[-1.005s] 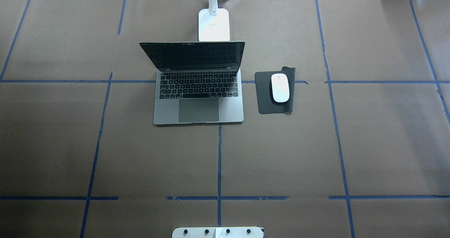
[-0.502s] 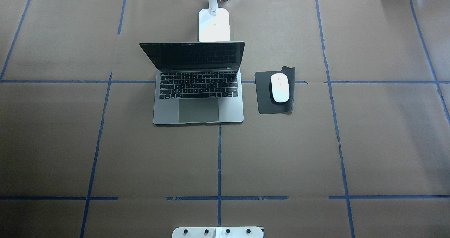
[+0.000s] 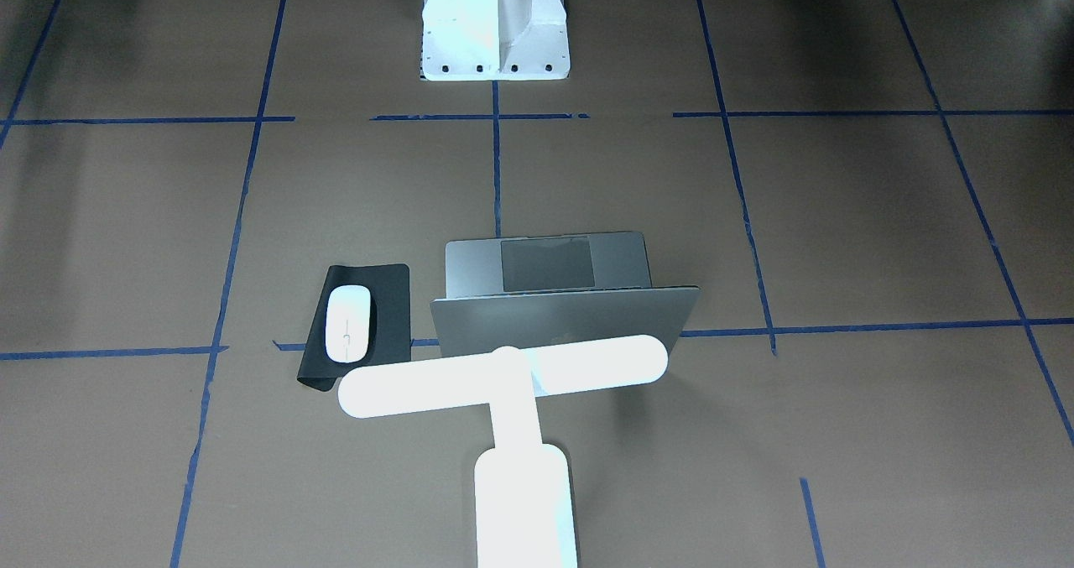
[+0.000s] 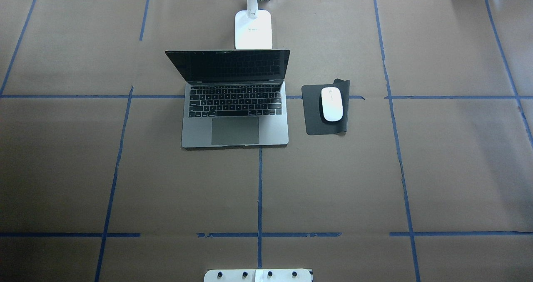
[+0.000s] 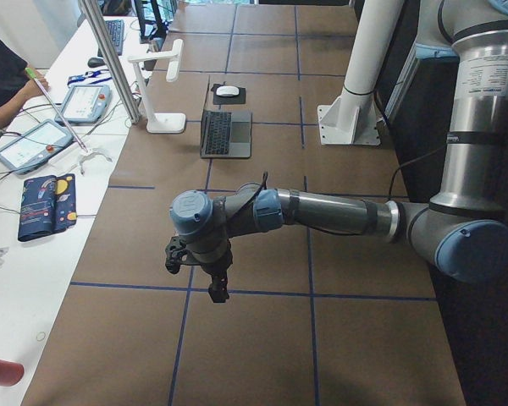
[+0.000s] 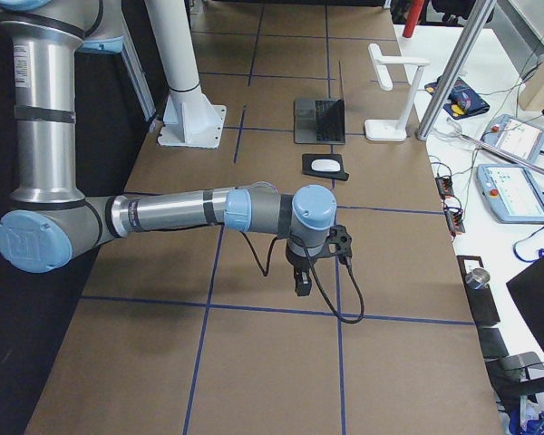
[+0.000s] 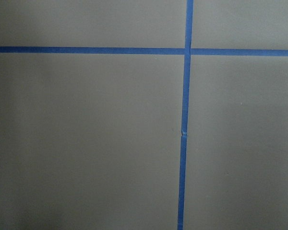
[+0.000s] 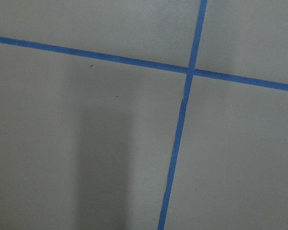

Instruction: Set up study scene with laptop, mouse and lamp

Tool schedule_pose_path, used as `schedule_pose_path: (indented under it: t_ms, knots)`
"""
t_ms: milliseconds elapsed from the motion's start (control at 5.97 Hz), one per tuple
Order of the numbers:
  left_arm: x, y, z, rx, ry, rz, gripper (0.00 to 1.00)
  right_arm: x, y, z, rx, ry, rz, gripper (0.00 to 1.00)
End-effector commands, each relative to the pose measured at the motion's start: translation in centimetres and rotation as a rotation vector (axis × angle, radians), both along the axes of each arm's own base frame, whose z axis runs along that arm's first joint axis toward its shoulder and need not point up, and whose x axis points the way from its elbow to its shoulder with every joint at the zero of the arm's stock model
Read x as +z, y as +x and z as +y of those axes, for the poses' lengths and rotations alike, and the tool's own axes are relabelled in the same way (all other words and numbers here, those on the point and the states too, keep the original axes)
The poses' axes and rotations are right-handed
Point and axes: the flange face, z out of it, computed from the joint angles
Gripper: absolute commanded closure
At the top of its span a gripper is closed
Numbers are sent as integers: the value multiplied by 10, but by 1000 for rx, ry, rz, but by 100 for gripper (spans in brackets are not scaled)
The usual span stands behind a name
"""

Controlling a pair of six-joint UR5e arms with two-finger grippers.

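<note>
Open laptop (image 4: 235, 107) at mid-tabletop (image 4: 437, 169), dark screen tilted back, keyboard toward the robot's side. Just behind its lid, the lamp (image 4: 253, 30), base flat on the brown paper, white bar reaching across above the lid in the front-facing view. White mouse (image 4: 332, 104) atop a black mat (image 4: 314, 123), just right of the laptop. Left fingers (image 5: 218, 290) and right fingers (image 6: 302, 285) pointing down over blue tape lines (image 7: 185, 120), well apart from all three; impossible to tell the spread of either pair.

Laptop (image 4: 235, 107) open before white lamp (image 4: 253, 30), mouse (image 4: 332, 104) beside it.
</note>
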Motion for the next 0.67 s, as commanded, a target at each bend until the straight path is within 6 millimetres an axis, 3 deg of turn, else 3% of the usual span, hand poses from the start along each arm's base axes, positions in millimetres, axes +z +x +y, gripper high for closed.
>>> schedule_pose_path:
  t_ms: [0, 335, 502]
  knots:
    - [13, 3, 21, -3, 144, -5, 0, 7, -19, -5, -40, 5, 24, 0]
    - [-3, 18, 10, -57, 21, 76, 0, 24, -19, -4, -39, -36, 14, 0]
    - [-12, 52, 6, 13, -29, 64, 0, 27, -20, -6, -39, -42, 0, 0]
